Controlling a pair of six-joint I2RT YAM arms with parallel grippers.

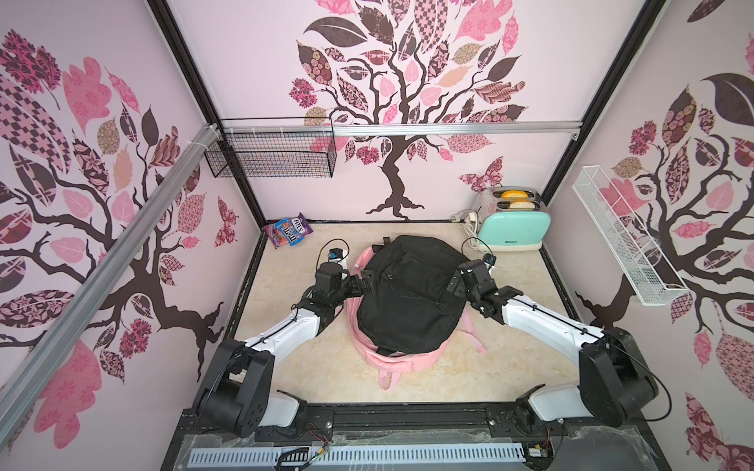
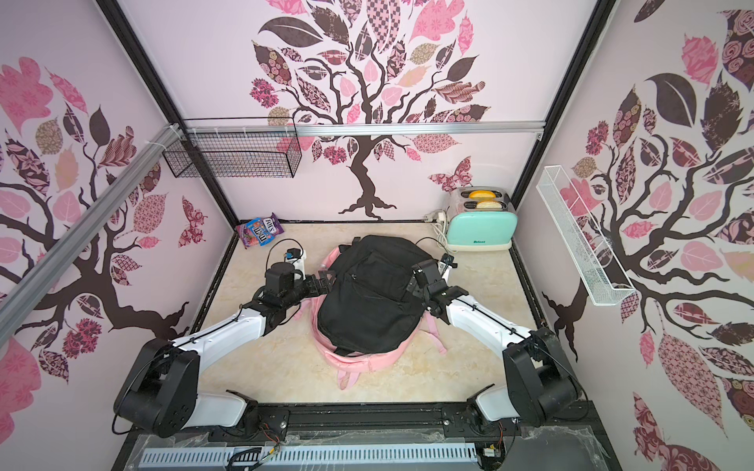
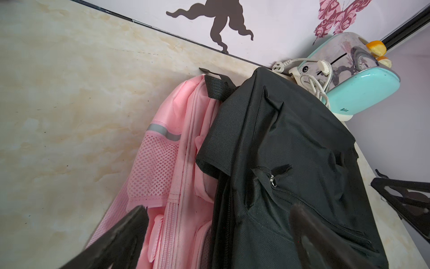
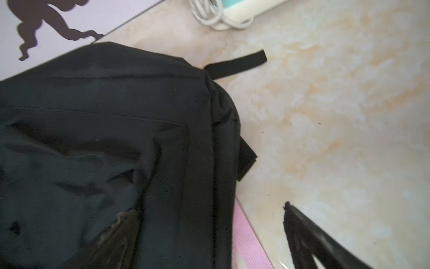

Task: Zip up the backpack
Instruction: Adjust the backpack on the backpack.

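Judging barely begun: pink backpack [image 1: 400,359] mid-table, buried beneath a black backpack [image 1: 408,293], peeking out along left and near edges. Flanked by left claw [image 1: 360,284] and right claw [image 1: 455,282], both spread wide, gripping nothing. Left to do: uncovering it, then zipping shut.

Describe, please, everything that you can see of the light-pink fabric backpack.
The light-pink fabric backpack lies flat on the marble-look tabletop, mostly hidden under a plain black backpack resting on it. Only its left and near edges show, with pink straps trailing off the near and right sides. A mesh side pocket carries a grey reflective strip.
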